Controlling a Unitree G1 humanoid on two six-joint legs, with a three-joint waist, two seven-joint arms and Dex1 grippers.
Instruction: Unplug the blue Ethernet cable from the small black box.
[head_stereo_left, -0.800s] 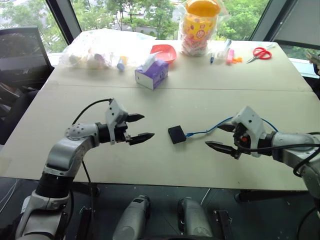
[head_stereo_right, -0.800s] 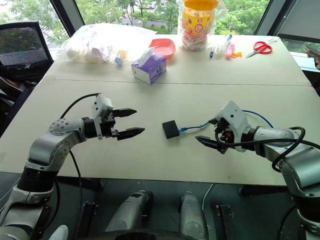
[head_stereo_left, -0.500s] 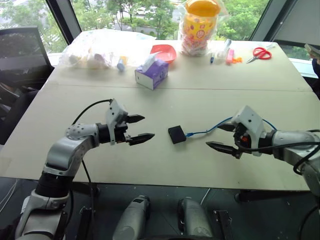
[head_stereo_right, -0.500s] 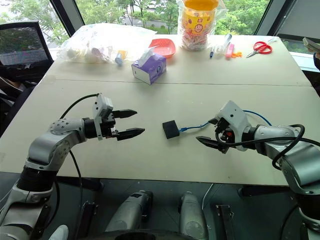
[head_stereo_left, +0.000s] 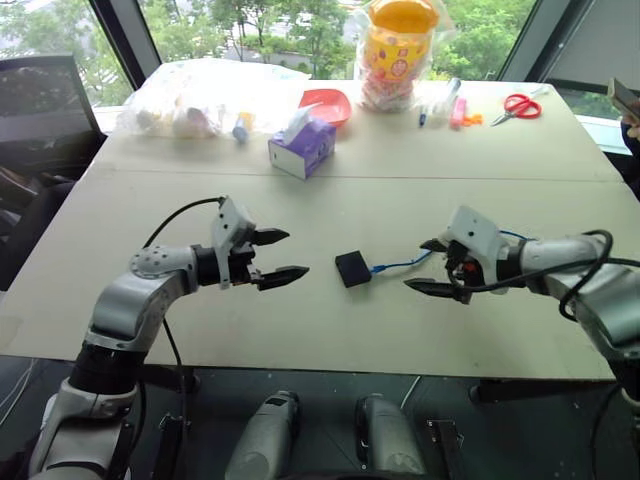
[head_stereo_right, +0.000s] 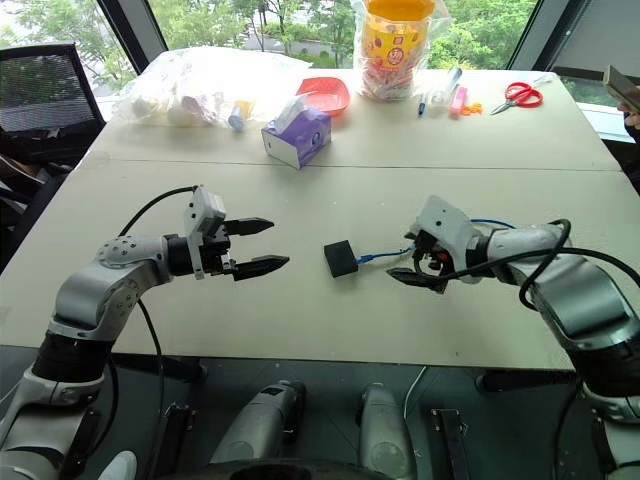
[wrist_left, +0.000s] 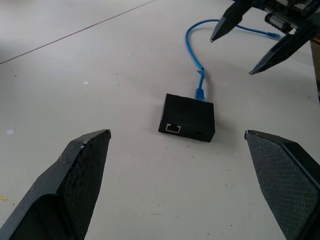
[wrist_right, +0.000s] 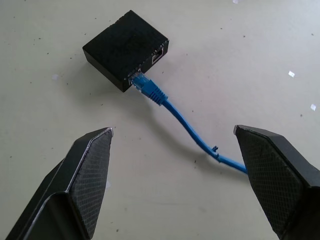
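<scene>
I am seeing both claws gaping empty: left claw (head_stereo_left: 278, 254) and right claw (head_stereo_left: 428, 265) flanking the small black box (head_stereo_left: 352, 269), blue Ethernet cable (wrist_right: 172, 111) still plugged in.

A matt black plastic small black box (wrist_right: 126, 49) sits on a pale, smooth, faintly speckled table (wrist_right: 240, 40), joined by the glossy blue Ethernet cable (wrist_right: 185, 127) with its moulded plastic plug. Cross-hatched, rubbery black pads (wrist_right: 92, 170) line the fingers; a purple cardboard tissue box (head_stereo_left: 302, 148) stands beyond.
</scene>
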